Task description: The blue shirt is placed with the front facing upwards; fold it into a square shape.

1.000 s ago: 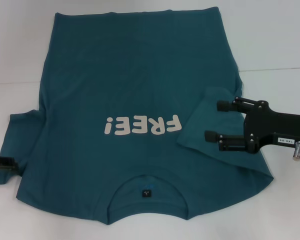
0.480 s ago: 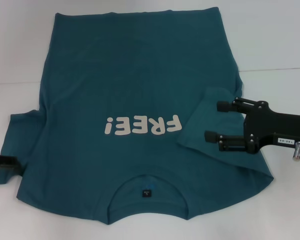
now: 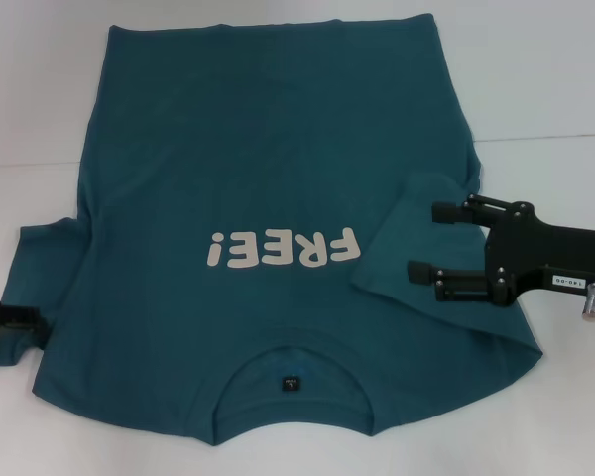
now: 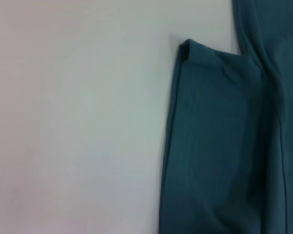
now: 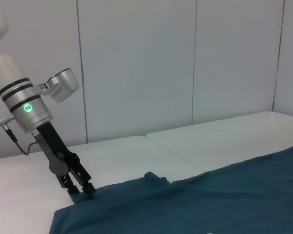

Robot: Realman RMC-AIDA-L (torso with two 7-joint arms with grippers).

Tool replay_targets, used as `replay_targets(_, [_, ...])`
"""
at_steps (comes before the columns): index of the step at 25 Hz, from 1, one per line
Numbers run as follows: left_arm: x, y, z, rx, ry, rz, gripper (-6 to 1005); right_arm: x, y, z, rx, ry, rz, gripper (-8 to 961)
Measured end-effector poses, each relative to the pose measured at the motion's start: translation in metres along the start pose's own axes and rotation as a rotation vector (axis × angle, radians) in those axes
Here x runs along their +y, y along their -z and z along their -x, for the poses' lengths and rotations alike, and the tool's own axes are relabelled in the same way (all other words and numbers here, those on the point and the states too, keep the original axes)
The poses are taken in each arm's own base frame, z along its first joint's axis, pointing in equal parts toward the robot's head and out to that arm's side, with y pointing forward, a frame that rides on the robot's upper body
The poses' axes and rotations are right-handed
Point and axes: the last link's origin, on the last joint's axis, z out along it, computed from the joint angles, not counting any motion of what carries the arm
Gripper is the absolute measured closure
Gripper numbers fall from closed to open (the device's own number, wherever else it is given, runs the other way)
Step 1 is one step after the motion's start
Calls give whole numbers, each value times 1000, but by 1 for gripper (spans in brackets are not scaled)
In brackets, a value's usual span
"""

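Head view: blue shirt (image 3: pixel 268 198) lies flat on white worktop (image 3: pixel 545 79). Right end effector (image 3: pixel 424 241), fingers apart, over folded sleeve; left end effector (image 3: pixel 20 322) state unclear at other sleeve.

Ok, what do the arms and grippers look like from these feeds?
The right gripper is matte black with two parallel bar fingers, a blocky body carrying a small white label, and a silver connector at its side. The left gripper is black too, on a white arm with black bands, a green light, a grey side module and a thin cable.
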Motion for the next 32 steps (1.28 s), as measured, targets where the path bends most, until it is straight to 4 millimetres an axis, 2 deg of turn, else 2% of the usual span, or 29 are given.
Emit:
replay_targets(29, [0, 1, -1, -2, 2, 1, 207, 0, -1, 1, -2, 2, 2, 38])
replay_targets(32, [2, -1, -1, -14, -4, 4, 322, 0, -1, 1, -2, 4, 2, 38])
